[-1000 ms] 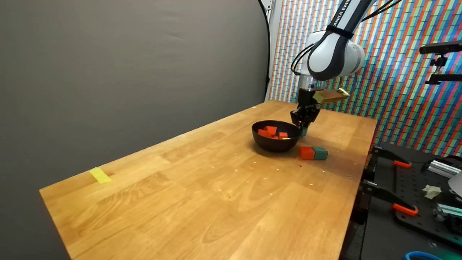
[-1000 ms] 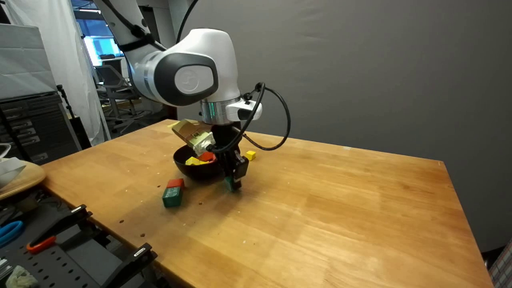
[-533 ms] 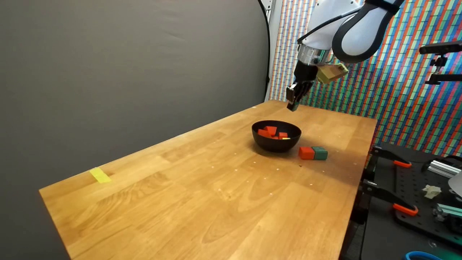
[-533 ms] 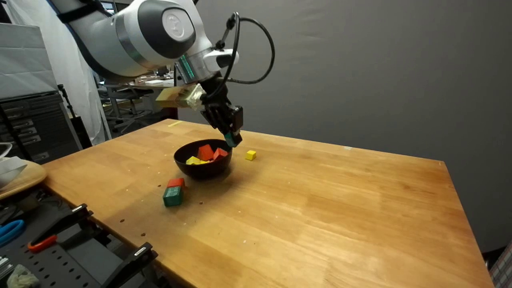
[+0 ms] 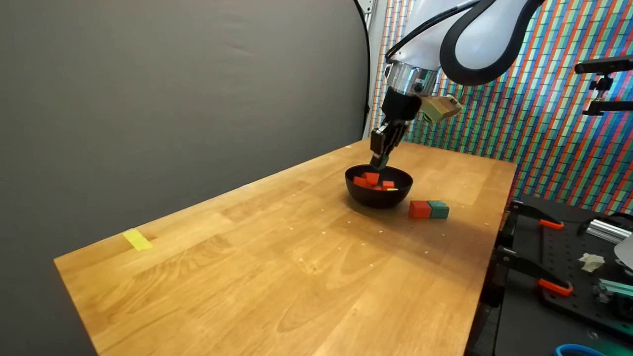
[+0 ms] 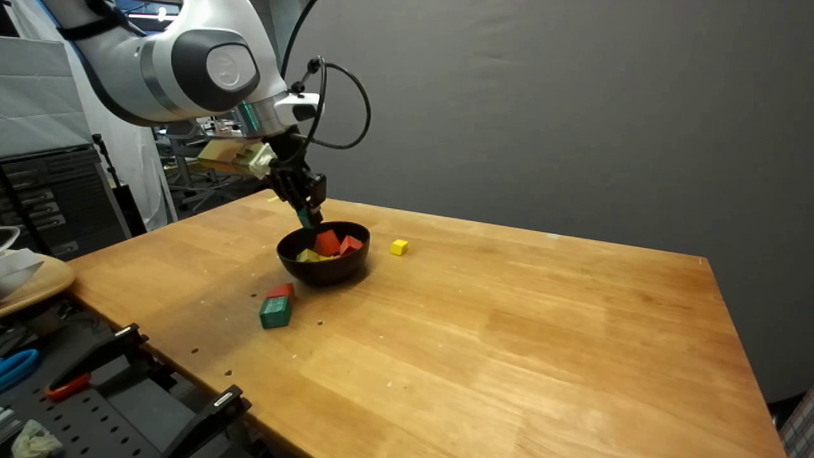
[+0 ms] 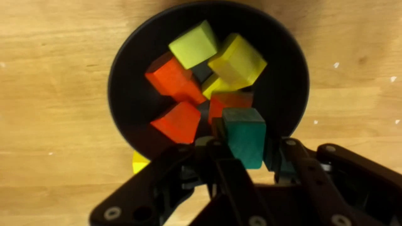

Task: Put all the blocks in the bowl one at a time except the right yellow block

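Above the round black bowl [image 7: 130, 102], a teal-green cube [image 7: 246, 141] is gripped by the nearly closed pincer [image 6: 309, 219], pressed from both sides. Inside the bowl lie several red cubes [image 7: 182, 122] and yellow cubes [image 7: 193, 47]. Just beside it on the wooden surface [image 5: 277, 277], a red cube [image 5: 420, 209] and a dark green cube [image 5: 438, 209] touch each other; a lone yellow cube [image 6: 399, 247] sits near the bowl, well apart from them.
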